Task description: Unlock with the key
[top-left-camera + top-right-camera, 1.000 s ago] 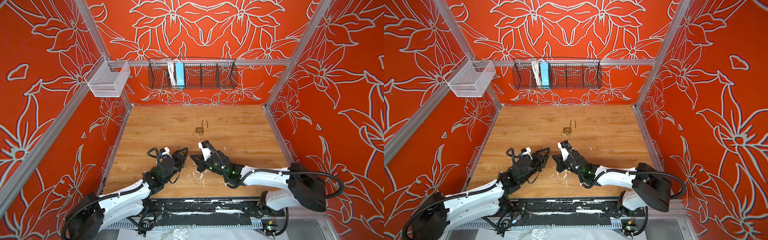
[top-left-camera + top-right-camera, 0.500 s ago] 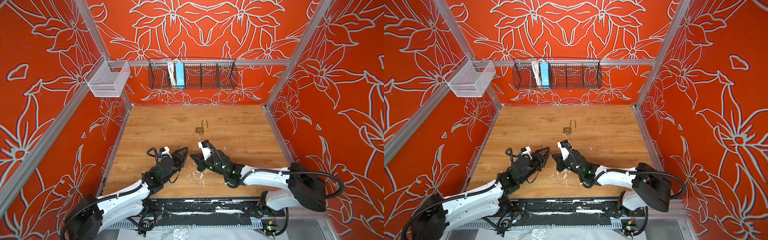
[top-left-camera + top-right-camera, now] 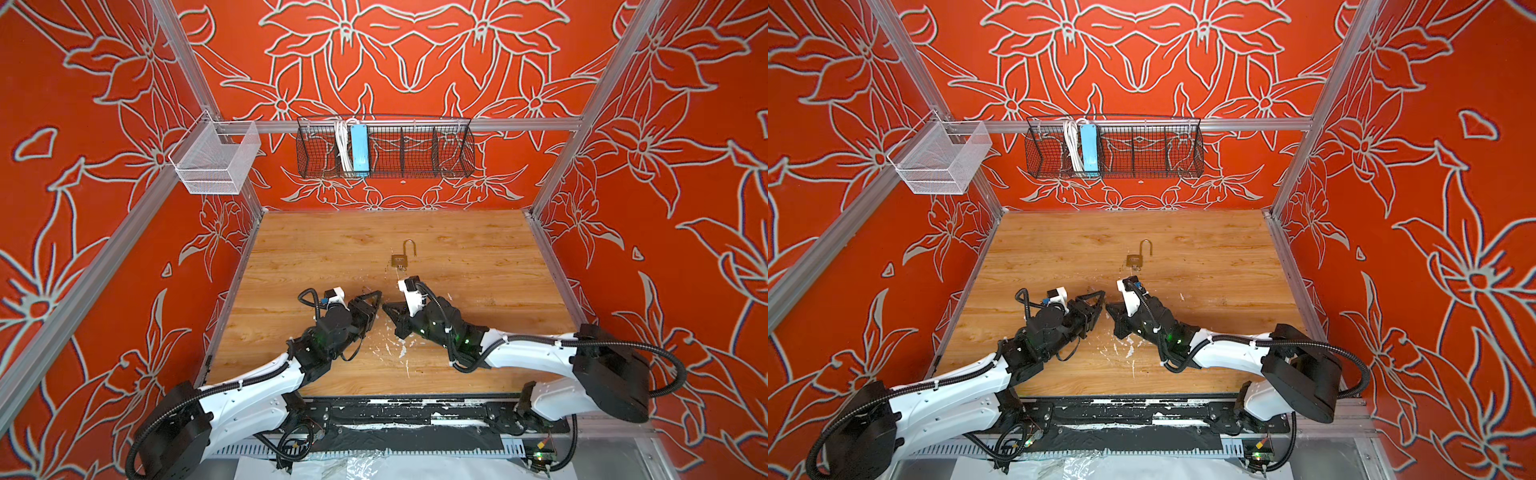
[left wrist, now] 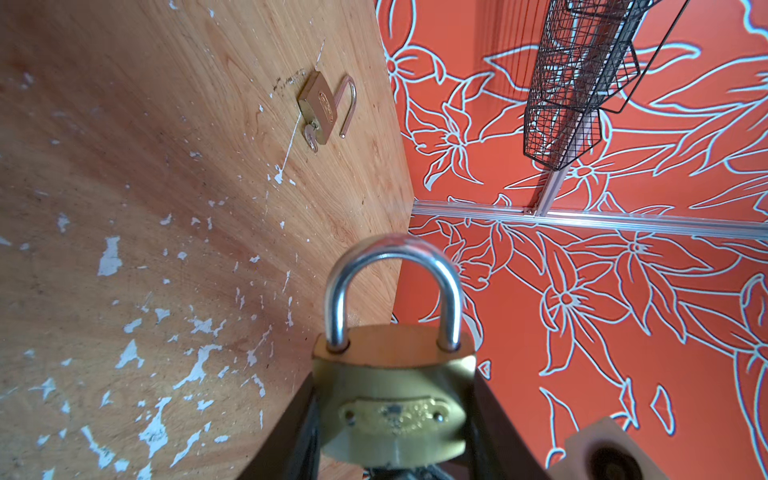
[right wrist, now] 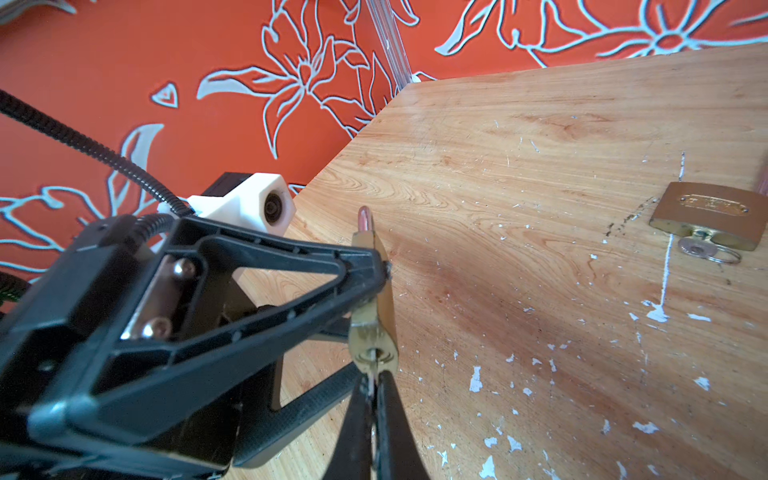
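Note:
A brass padlock [image 4: 392,357] with its steel shackle closed is clamped by its body between my left gripper's [image 4: 392,415] fingers, shackle pointing away from the wrist. In the right wrist view this padlock [image 5: 376,299] shows edge-on, its keyhole facing my right gripper [image 5: 371,376]. That gripper is shut on a thin silver key [image 5: 369,388], whose blade reaches into the keyhole. In both top views the left gripper [image 3: 374,301] and right gripper [image 3: 388,309] meet tip to tip over the table's front middle, hiding padlock and key.
A second brass padlock [image 3: 401,259] lies on the wooden table [image 3: 478,266] behind the grippers, shackle swung open, a key in it. White flecks mark the wood. A black wire basket [image 3: 384,149] and a white mesh basket [image 3: 216,160] hang on the walls.
Both grippers have crept slightly toward the back of the table, still tip to tip. Neither grip has changed.

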Available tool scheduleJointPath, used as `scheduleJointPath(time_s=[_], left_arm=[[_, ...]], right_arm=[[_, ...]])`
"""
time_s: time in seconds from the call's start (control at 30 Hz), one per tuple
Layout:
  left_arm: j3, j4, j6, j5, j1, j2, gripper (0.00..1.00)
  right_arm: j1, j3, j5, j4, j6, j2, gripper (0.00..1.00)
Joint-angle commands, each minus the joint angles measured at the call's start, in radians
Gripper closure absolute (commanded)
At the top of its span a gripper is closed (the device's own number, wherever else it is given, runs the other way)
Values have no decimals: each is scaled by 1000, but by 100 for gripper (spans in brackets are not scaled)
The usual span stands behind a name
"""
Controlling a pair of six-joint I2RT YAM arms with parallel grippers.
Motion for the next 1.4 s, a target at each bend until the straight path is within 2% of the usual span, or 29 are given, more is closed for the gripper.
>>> scheduleJointPath(time_s=[0.0,0.2,0.3,0.37,0.53,0.8,0.93,1.03,1.23,1.37], left_arm=[[62,73,38,223,-41,-3,100],[85,30,64,224,-41,-2,100],[84,-9,63,191,-41,-18,100],[88,-62,47,153,-41,-36,100],[89,-170,-10,51,-41,-70,100],[107,-333,-94,-91,-41,-118,100],[132,-403,-93,-124,-41,-127,100],[133,-394,-93,-118,-41,-118,100],[127,-351,-89,-71,-41,-79,100],[121,-315,-81,-45,-41,-62,100]], right_arm=[[-29,50,-5,73,-11,16,98],[-50,45,-35,64,-14,1,98],[-53,39,-62,46,-22,-10,97],[-53,30,-78,24,-35,-24,85],[-53,-8,-87,-48,-43,-58,72],[-48,-145,-121,-162,-38,-166,62],[-45,-192,-172,-165,-74,-237,62],[-44,-190,-196,-167,-104,-251,62],[-44,-153,-269,-54,-86,-179,63],[-45,-91,-291,-29,-72,-103,70]])
